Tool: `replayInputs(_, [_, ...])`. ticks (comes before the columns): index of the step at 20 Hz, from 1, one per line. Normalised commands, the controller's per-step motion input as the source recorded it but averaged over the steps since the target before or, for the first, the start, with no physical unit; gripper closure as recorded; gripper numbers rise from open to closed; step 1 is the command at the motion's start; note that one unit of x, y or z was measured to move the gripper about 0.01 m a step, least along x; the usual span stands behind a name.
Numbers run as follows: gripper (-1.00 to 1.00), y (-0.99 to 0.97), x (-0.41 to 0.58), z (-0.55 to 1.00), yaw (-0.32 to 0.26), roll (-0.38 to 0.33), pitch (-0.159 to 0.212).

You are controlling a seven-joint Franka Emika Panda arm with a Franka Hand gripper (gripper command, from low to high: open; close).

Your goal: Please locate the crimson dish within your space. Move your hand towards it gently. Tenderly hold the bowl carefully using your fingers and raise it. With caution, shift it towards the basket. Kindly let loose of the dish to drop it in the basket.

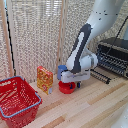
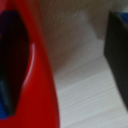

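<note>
The crimson dish (image 1: 65, 89) is a small bright red bowl on the wooden table, in front of a blue mug (image 1: 61, 70). My hand (image 1: 70, 85) is low over the bowl's side toward the exterior view's right, with its fingers down at the rim. In the wrist view the bowl's red wall (image 2: 42, 85) fills one side, blurred and very close. One dark finger (image 2: 118, 45) stands well apart from the wall on the outside, and a blue-tipped finger (image 2: 4, 102) shows inside the bowl. The jaws are wide apart. The red basket (image 1: 10, 111) stands at the exterior view's lower left.
A yellow-orange box (image 1: 44, 79) stands upright between the basket and the bowl. A black wire-fronted appliance (image 1: 113, 56) sits at the back on the exterior view's right. A slatted screen (image 1: 35, 35) backs the table.
</note>
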Motion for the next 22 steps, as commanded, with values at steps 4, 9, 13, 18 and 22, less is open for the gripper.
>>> replayInputs(4, [1.00, -0.04, 0.004, -0.02, 0.022, 0.003, 0.000])
replayInputs(9, [1.00, -0.03, -0.069, 0.13, 0.000, 0.010, -0.032])
replayInputs(13, [1.00, -0.42, -0.020, 0.90, 0.080, 0.078, -0.007])
replayInputs(18, [1.00, -0.41, -0.070, 0.98, 0.065, 0.045, 0.042])
replayInputs(22, [1.00, -0.30, -0.004, 0.92, 0.024, 0.098, 0.019])
